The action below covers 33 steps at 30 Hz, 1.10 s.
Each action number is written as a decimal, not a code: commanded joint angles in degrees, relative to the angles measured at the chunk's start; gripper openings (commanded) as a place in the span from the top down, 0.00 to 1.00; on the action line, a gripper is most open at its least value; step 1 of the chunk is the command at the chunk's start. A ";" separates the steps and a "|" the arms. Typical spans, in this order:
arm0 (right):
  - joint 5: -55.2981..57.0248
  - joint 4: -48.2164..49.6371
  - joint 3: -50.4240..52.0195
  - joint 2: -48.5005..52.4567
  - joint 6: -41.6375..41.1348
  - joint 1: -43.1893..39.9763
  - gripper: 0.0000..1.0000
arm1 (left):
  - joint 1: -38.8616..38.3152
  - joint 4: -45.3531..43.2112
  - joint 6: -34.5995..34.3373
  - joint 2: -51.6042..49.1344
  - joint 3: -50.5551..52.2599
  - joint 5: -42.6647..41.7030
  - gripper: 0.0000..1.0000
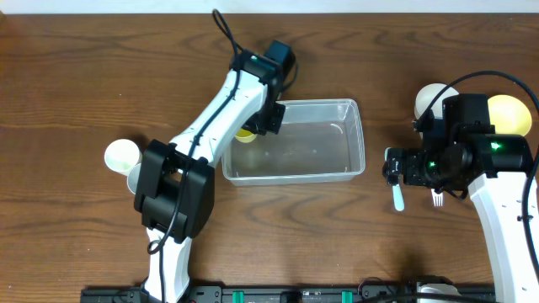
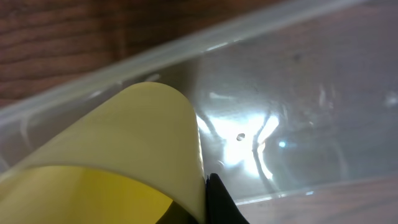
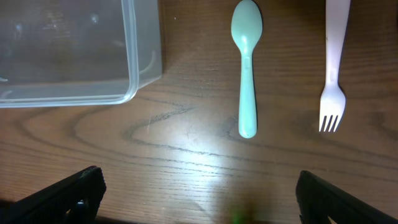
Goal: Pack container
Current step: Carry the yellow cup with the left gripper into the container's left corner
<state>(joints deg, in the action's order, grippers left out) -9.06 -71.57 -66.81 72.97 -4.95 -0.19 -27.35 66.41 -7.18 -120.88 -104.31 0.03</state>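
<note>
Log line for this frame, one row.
left end effector: shut on yellow cup at left end of container | right end effector: open by spoon and fork

text: none legible | labels: none | brands: none | numbers: none | signs: none

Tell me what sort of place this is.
Probably a robotics lab bench staged as a packing station, not a real kitchen: two robot arms at a wooden table, with a clear container, a plastic spoon, a fork and a yellow cup.
</note>
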 commanded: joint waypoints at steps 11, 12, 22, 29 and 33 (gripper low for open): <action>0.52 -0.31 -1.03 0.11 0.79 0.20 0.01 | 1.09 -4.57 1.55 -0.63 5.81 0.61 0.94; 0.52 -0.31 -1.03 0.11 0.76 0.20 0.01 | 1.09 -4.74 1.55 -0.66 6.14 0.61 0.94; 0.52 -0.55 -1.03 0.11 0.79 0.20 0.01 | 1.09 -5.49 1.55 -0.63 6.58 0.61 0.50; 0.72 -0.42 -1.03 0.11 0.81 0.20 0.01 | 0.96 0.90 1.53 2.84 2.08 0.63 0.39; 0.70 -0.02 -1.03 0.11 0.81 0.20 0.01 | 1.01 5.90 1.53 10.29 -1.18 0.76 0.34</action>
<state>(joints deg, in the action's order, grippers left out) -8.95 -71.81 -66.81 73.01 -4.95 -0.19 -26.37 70.81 -5.76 -118.41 -101.78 0.23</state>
